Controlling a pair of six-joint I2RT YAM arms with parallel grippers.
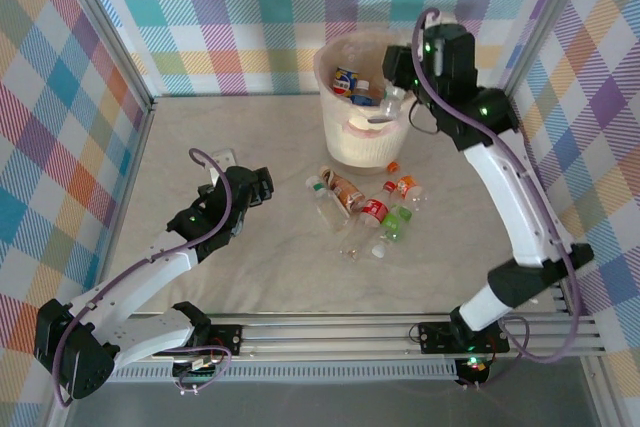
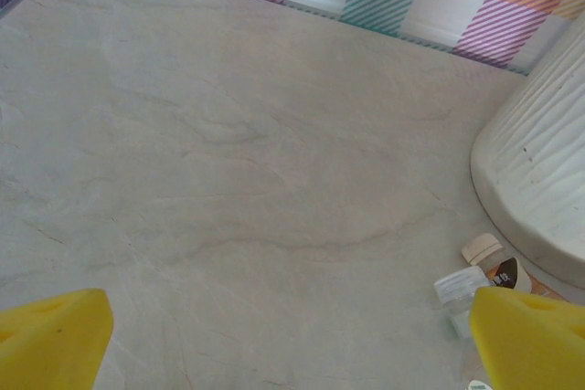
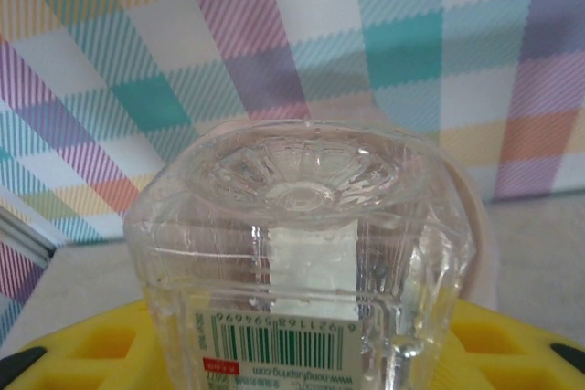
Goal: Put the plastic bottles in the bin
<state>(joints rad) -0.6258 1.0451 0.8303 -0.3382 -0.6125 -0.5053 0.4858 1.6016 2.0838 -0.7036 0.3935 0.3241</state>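
Pastel plaid cloth walls [image 1: 250, 17] on left, far and right sides, pale marbled beige tabletop [image 1: 250, 267], silver frame posts [image 1: 110, 35] at far corners, slotted aluminium rails [image 1: 340, 332] along near edge, soft even light

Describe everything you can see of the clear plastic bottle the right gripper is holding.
The clear plastic bottle, square-sided with rounded corners, points its star-moulded base at the right wrist camera. A white label with barcode and red mark sits on its side. It looks empty. The right gripper clamps it between yellow pads over the cream-white round plastic bin.
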